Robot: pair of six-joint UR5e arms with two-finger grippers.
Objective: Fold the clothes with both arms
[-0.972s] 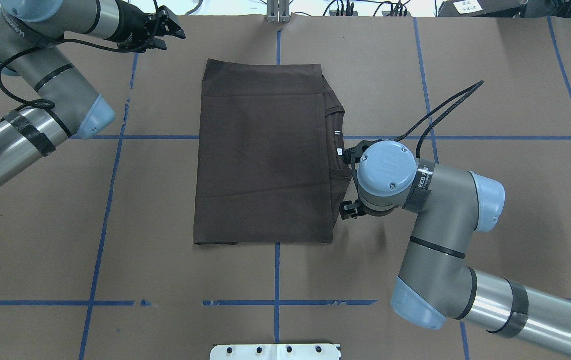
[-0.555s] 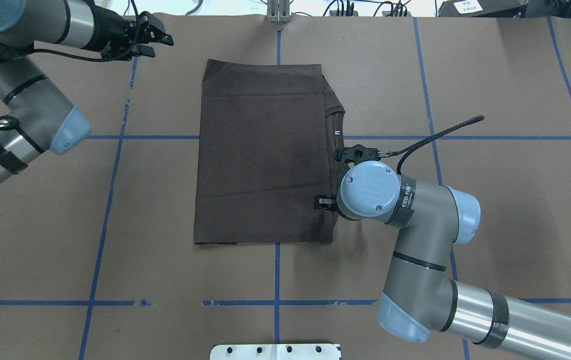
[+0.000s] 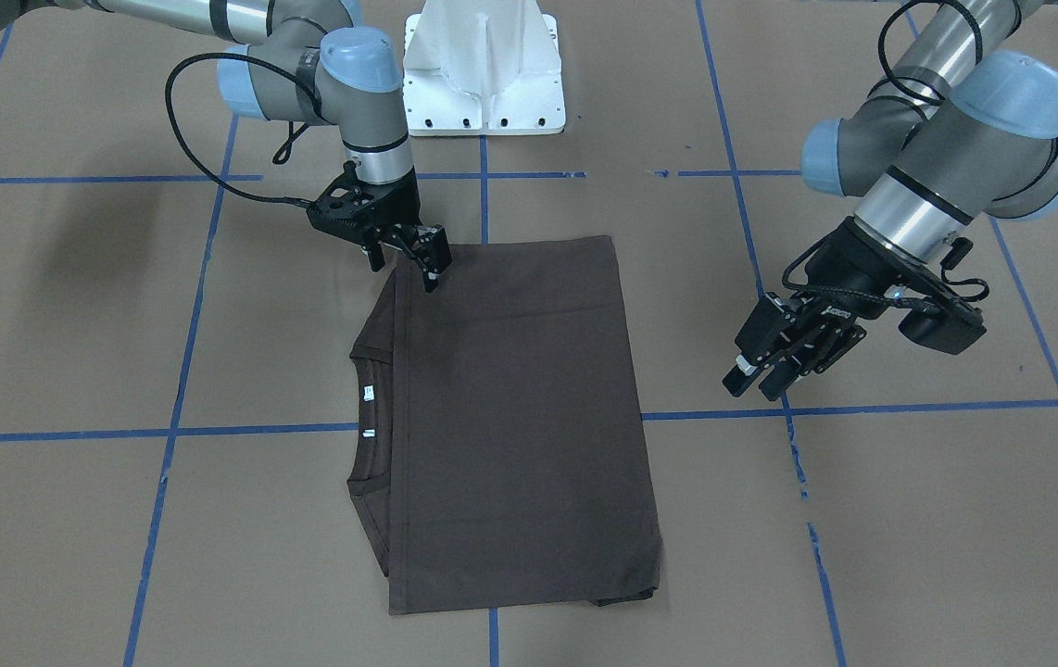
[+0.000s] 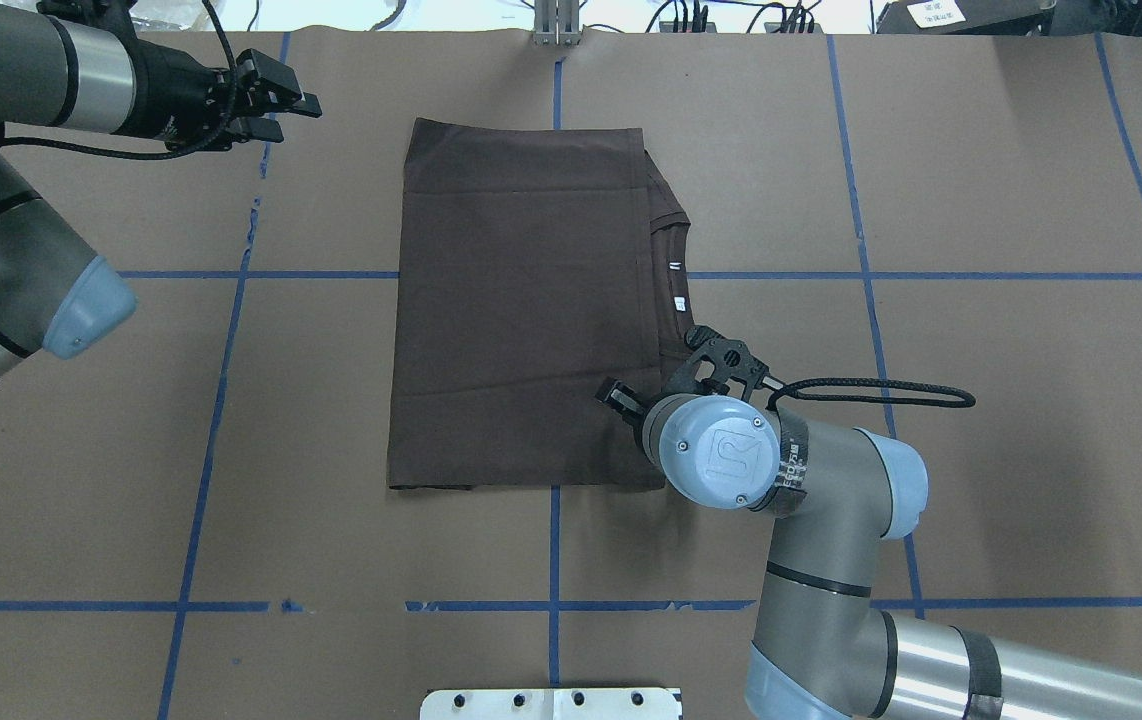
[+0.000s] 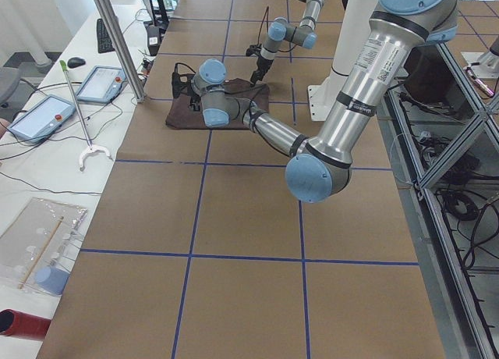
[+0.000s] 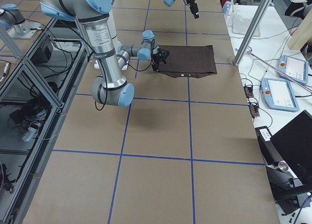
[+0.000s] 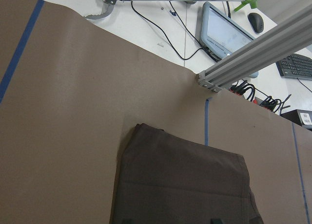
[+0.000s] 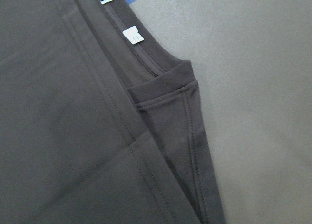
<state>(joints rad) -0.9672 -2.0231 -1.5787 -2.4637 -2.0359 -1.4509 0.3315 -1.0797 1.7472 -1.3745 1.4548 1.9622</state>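
Note:
The clothes are one dark brown T-shirt [image 4: 521, 310], folded into a flat rectangle at the table's middle. Its ribbed collar [image 3: 364, 417] and white neck labels [image 8: 132, 35] show along one long side. My right gripper [image 3: 407, 264] hangs open just over the shirt's corner nearest the robot, on the collar side, with nothing between its fingers. In the overhead view the right wrist hides most of it. My left gripper [image 4: 296, 108] is open and empty above bare table, well off the shirt's opposite far corner. The left wrist view looks at the shirt [image 7: 180, 185] from a distance.
Blue tape lines [image 4: 221, 400] cross the brown paper table cover. The white pedestal base [image 3: 483, 65] stands at the robot's edge. An aluminium post [image 4: 556, 25] rises at the far edge, with tablets [image 5: 101, 82] and cables beyond it.
The right arm slid along the collar side toward the shirt's near corner and turned its wrist. The left arm pulled back to the left, away from the shirt. The shirt has not moved.

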